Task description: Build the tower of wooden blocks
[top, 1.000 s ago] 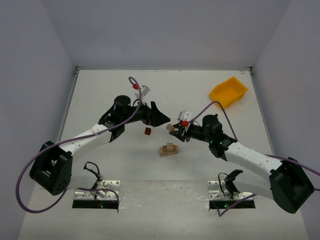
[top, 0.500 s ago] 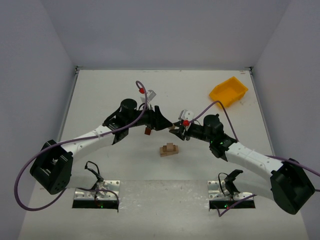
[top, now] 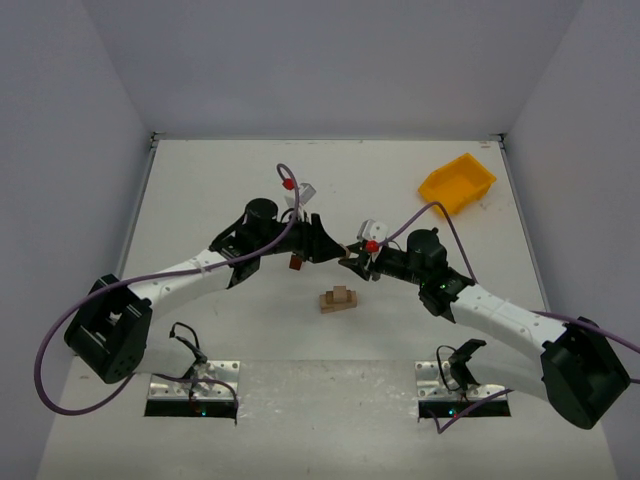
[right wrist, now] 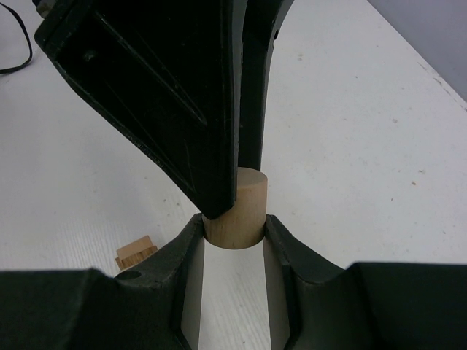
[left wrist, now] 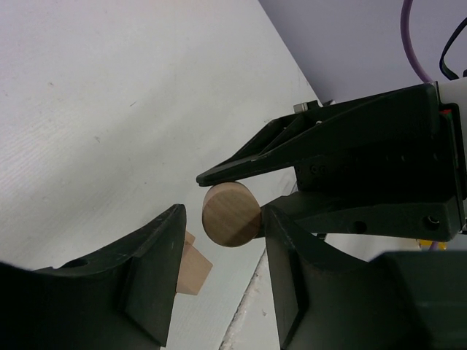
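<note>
My right gripper (right wrist: 233, 222) is shut on a pale round wooden block (right wrist: 235, 208) and holds it above the table. My left gripper (left wrist: 222, 215) has its jaws on either side of the same block (left wrist: 230, 214). One finger touches it, and a narrow gap shows beside the other. In the top view both grippers meet at mid-table, left (top: 335, 248) and right (top: 352, 260). The low wood block tower (top: 339, 298) stands just in front of them, also seen as the tower (left wrist: 191, 266) and the tower (right wrist: 136, 253). A dark reddish-brown block (top: 297, 262) lies under the left gripper.
A yellow bin (top: 457, 182) sits at the back right corner. Metal mounting plates (top: 193, 385) line the near edge of the white table (top: 200, 200). Grey walls close in the left, right and back sides.
My left gripper has swung right to meet the right gripper, and its jaws have narrowed from wide open to around the round block. The right gripper has kept its grip and hardly moved.
</note>
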